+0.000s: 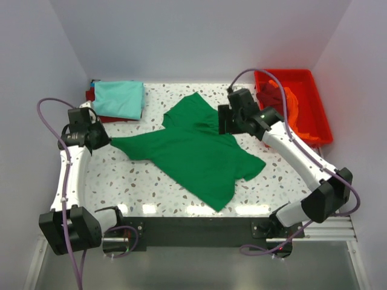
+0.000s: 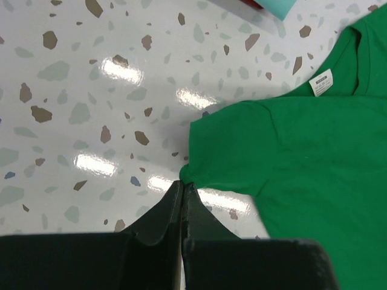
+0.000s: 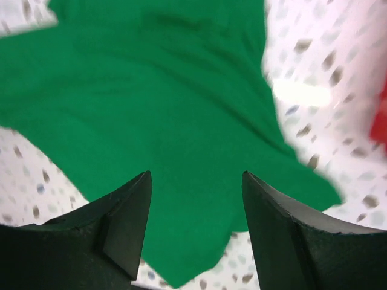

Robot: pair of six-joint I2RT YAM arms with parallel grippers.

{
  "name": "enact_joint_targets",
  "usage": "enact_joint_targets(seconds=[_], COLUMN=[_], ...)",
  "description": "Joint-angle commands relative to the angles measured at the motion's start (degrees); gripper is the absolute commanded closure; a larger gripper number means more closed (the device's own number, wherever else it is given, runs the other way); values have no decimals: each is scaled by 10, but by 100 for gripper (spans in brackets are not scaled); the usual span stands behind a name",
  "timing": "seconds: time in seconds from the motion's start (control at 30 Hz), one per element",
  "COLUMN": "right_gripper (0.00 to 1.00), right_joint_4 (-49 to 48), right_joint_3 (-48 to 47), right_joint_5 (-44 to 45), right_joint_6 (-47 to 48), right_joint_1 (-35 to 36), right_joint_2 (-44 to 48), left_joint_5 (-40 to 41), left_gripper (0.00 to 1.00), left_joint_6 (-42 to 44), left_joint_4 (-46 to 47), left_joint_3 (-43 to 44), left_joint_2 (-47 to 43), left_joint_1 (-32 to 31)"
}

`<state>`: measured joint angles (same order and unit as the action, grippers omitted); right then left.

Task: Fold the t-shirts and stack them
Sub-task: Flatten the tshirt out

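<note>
A bright green t-shirt (image 1: 196, 154) lies spread on the speckled table, also in the left wrist view (image 2: 302, 157) and the right wrist view (image 3: 163, 121). My left gripper (image 1: 109, 140) is shut on the tip of its left sleeve (image 2: 186, 175). My right gripper (image 1: 225, 124) is open and empty, above the shirt's upper right part. A folded light teal t-shirt (image 1: 120, 98) lies on a dark red one (image 1: 92, 96) at the back left. Orange cloth (image 1: 296, 115) lies in the red tray.
A red plastic tray (image 1: 302, 77) stands at the back right against the wall. White walls close in the table on three sides. A black rail (image 1: 199, 225) runs along the near edge between the arm bases.
</note>
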<state>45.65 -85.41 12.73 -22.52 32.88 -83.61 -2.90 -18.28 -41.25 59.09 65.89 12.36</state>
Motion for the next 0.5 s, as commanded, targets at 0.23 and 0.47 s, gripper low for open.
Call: enact_joint_targets(seconds=[0.23,0.47], right_gripper=[39,39], right_joint_4=[7,-18], right_joint_3=[262,341], right_joint_5=[-158,-226], right_joint_6=[-79,-78], right_joint_1=[3,81], right_joint_2=[127,197], left_joint_5=[-21,-14], left_gripper=[100,100], left_joint_6=[23,33], left_joint_4=[23,32], left_joint_3=[-34,-43], left_joint_2=[-4,9], left_joint_1=[5,5])
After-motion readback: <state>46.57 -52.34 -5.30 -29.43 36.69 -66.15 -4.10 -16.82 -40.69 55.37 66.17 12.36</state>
